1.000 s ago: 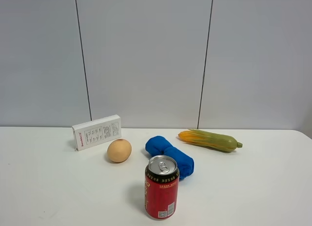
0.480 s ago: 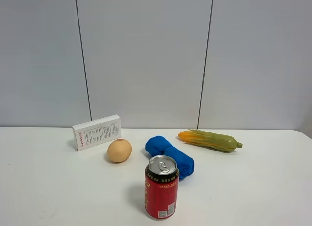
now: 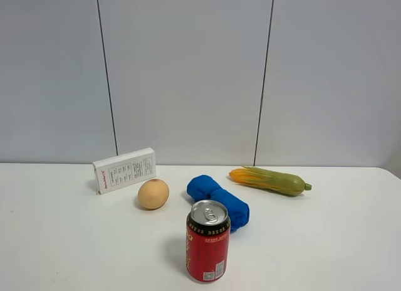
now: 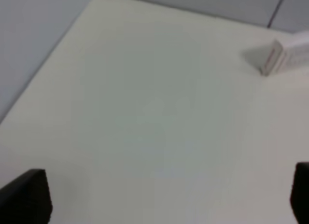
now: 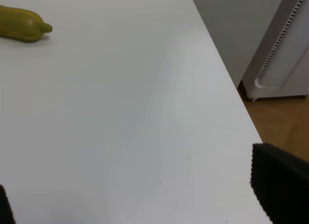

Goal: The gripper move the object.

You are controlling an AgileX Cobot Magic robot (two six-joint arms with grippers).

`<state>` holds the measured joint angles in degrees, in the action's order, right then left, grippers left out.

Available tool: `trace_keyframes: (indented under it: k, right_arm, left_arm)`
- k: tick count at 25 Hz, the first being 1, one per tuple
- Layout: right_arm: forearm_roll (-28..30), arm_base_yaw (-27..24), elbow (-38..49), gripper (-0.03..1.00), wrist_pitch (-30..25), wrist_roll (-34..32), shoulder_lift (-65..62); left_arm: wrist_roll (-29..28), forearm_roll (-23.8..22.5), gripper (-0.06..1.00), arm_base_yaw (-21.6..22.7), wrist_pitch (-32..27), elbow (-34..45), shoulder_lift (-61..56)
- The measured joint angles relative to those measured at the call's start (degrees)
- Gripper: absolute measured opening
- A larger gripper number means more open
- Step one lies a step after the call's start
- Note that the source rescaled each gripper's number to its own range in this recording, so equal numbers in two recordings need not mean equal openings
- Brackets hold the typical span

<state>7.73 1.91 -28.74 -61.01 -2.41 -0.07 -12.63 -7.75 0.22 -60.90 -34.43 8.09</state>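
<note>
In the exterior high view a red soda can (image 3: 208,241) stands upright at the front of the white table (image 3: 69,241). Behind it lie a rolled blue cloth (image 3: 218,200), a tan egg-shaped object (image 3: 153,194), a white box (image 3: 124,170) and a green and orange vegetable (image 3: 269,180). Neither gripper shows in that view. My left gripper (image 4: 161,195) is open and empty over bare table, with the white box (image 4: 287,57) far off. My right gripper (image 5: 140,197) is open and empty, with the vegetable's end (image 5: 21,23) far off.
A grey panelled wall (image 3: 188,71) stands behind the table. The right wrist view shows the table's side edge (image 5: 227,84), with a white unit (image 5: 285,50) and wooden floor (image 5: 275,122) beyond it.
</note>
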Motion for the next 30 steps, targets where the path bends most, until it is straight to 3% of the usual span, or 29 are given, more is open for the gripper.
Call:
trace_keyframes:
  k: [6, 11, 30]
  right_arm:
    - [0.0, 0.0, 0.0, 1.0, 0.0, 0.0, 0.0]
    - [0.0, 0.0, 0.0, 1.0, 0.0, 0.0, 0.0]
    - [0.0, 0.0, 0.0, 1.0, 0.0, 0.0, 0.0]
  left_arm:
    - [10.8, 7.0, 1.0, -0.1, 0.9, 4.1, -0.4]
    - [18.1, 8.2, 1.0, -0.2, 0.6, 4.9, -2.0]
    - [19.4, 8.3, 1.0, -0.2, 0.3, 5.2, -8.4]
